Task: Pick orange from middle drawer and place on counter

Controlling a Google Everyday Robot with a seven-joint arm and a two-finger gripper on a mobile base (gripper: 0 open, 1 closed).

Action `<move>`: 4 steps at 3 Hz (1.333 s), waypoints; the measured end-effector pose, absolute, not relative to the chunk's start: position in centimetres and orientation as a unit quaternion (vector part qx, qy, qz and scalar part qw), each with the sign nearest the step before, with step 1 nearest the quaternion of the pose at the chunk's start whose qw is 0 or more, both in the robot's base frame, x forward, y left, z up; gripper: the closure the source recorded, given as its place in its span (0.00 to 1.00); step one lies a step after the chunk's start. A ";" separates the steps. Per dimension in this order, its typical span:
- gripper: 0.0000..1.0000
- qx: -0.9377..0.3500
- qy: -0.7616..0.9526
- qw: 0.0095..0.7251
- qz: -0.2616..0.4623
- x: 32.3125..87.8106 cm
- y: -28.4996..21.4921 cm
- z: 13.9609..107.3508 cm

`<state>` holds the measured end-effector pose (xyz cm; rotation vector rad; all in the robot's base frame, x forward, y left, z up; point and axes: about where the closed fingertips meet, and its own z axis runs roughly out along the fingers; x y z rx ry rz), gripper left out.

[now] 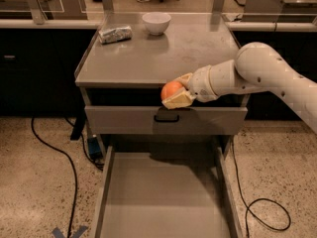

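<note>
My gripper is shut on the orange, a small round orange fruit held between cream-coloured fingers. It hangs at the front edge of the counter, level with the top, above the grey drawer front with the black handle. The white arm reaches in from the right. The middle drawer is pulled out wide below, its flat grey floor bare.
A white bowl and a crumpled silver packet sit at the back of the counter. Black cables lie on the speckled floor left and right of the cabinet. Dark cabinets stand on both sides.
</note>
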<state>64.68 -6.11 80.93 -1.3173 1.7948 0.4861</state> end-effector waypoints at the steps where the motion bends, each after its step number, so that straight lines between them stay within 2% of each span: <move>1: 1.00 -0.519 0.721 0.414 0.198 64.7 -6.5 82.0; 4: 1.00 -0.525 0.684 0.444 0.245 71.0 -7.6 91.7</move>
